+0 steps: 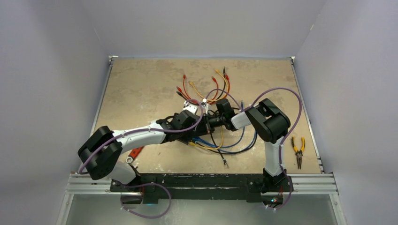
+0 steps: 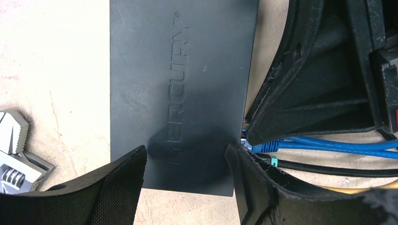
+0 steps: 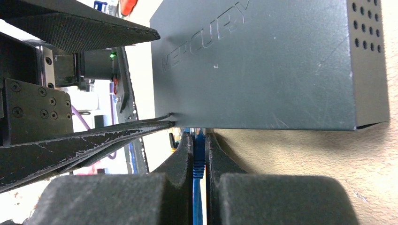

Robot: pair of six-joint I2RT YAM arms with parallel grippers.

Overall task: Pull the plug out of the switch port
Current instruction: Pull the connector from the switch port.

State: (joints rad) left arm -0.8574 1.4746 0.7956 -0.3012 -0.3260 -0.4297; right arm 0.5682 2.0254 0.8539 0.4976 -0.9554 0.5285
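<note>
Both arms reach in to the middle of the table, heads close together. The switch lies flat there, a black box with raised lettering on its lid and small vent holes along one short side. Left pincer is over one end of the box with its jaws apart, one finger toward each long edge; whether they touch the box I cannot tell. Right pincer is clamped on the blue plug, fingers pressed together on it right at the switch's long edge. The plug's front end is hidden against that edge. Blue cables and a black cable trail away from that side. A wrench lies near the left pincer. Yellow-handled pliers lie well apart at the right. Loose red and yellow wires fan out just behind the pincers.
</note>
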